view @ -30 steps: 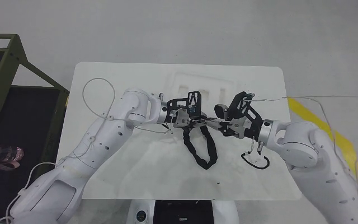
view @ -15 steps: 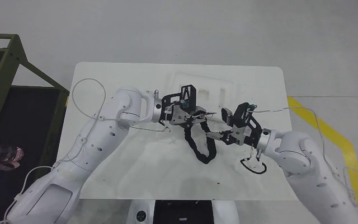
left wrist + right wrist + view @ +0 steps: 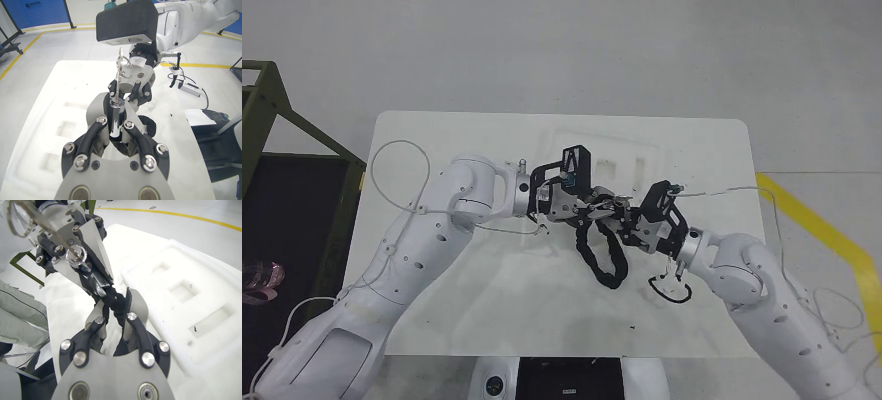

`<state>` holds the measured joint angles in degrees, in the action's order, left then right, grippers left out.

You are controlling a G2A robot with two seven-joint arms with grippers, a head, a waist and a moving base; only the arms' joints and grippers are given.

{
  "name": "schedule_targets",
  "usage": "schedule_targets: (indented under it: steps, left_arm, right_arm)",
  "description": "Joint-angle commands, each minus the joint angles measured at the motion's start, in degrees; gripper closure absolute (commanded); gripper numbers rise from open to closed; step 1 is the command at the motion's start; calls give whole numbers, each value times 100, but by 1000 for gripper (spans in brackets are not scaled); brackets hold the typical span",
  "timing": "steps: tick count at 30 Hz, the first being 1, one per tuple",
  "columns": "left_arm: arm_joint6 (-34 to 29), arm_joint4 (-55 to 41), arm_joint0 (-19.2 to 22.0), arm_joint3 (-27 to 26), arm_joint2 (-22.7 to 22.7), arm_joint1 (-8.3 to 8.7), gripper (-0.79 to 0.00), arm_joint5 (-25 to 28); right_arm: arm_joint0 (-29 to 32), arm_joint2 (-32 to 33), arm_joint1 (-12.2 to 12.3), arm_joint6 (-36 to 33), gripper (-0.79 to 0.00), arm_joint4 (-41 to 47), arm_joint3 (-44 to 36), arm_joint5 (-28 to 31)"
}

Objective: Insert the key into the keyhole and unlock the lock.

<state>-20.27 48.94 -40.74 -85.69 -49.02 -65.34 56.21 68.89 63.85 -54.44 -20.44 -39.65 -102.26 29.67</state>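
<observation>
1. While the left hand [image 3: 116, 111] is clenched on the short chrome lock cylinder [image 3: 115, 121], it holds it above the white surface [image 3: 462, 300], keyhole end towards the other arm.
2. Flat silver key [image 3: 118, 89] sits in the keyhole, with a wire key ring [image 3: 123, 66] through its bow. Insertion looks done; whether it has been turned, cannot tell.
3. Right hand [image 3: 115, 303] grasps the black fabric-sleeved chain [image 3: 118, 301] just beside the cylinder.
4. Handling: cylinder hard and slick; chain likely heavy and limp; key thin and light. Pinch the key's flat bow, not the ring.
</observation>
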Motion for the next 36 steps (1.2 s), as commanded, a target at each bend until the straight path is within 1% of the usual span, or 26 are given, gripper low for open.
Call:
schedule_targets:
  steps: [1, 5, 13, 19, 21, 22, 23, 24, 27, 36]
  left_arm:
    - [38, -17, -19, 18, -28, 3, 0, -20]
    - [96, 44, -78, 23, -156, 31, 0, -84]
    - [217, 187, -229, -59, -434, 97, 0, -184]
    - [307, 251, -275, -71, -511, 108, 0, -258]
    - [327, 300, -303, -78, -576, 122, 0, -293]
    - [333, 315, -321, -91, -604, 130, 0, -287]
    - [335, 323, -338, -101, -626, 137, 0, -279]
    - [327, 332, -352, -112, -643, 143, 0, -275]
    - [300, 324, -376, -182, -642, 146, 0, -280]
    - [315, 224, -283, -224, -329, 58, 0, -321]
  right_arm:
    - [-31, -17, -12, -27, 0, -49, 52, -23]
    - [40, 97, 0, -122, 0, -147, 98, -121]
    - [341, 615, 82, -364, 0, -224, -73, -248]
    - [384, 833, 114, -545, 0, -281, -179, -122]
    - [409, 882, 114, -464, 0, -68, -180, 42]
    - [390, 906, 114, -383, -194, 5, -193, 222]
    - [375, 909, 117, -376, -699, 1, -185, 364]
    - [355, 902, 115, -353, -785, 29, -198, 457]
    - [282, 842, 97, -274, -785, 8, -232, 556]
    - [10, 422, -11, -113, -785, -192, -155, 403]
